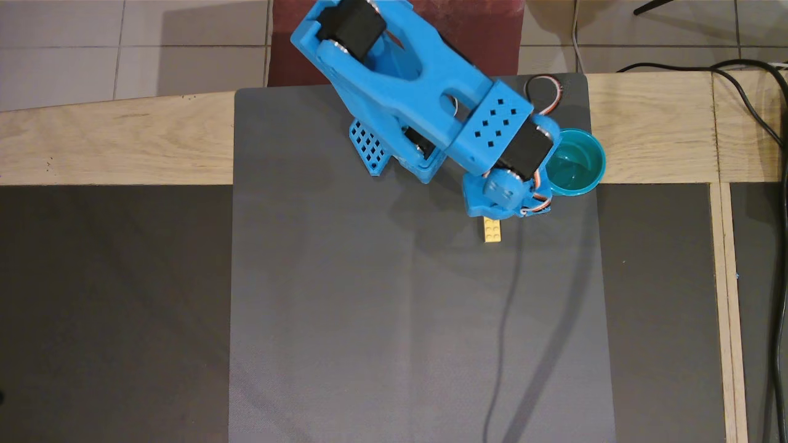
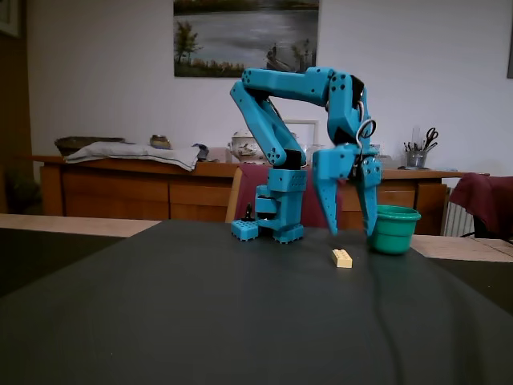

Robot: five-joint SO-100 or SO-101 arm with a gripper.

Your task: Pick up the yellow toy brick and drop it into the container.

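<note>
Yellow toy brick (image 2: 342, 257) lies just below my wide-open, empty claw (image 2: 353, 233); light, rigid, slick, so I'd pinch its long sides.

brick (image 1: 492, 229): yellow | cup (image 1: 582, 166): teal | arm (image 1: 425, 92): bright blue | mat (image 1: 369, 307): grey

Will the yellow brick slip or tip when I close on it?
The yellow toy brick looks rigid, so it likely won't deform. Lying flat on the grey mat, it probably won't tip or roll. Its smooth plastic sides may slip in the open tool.
</note>
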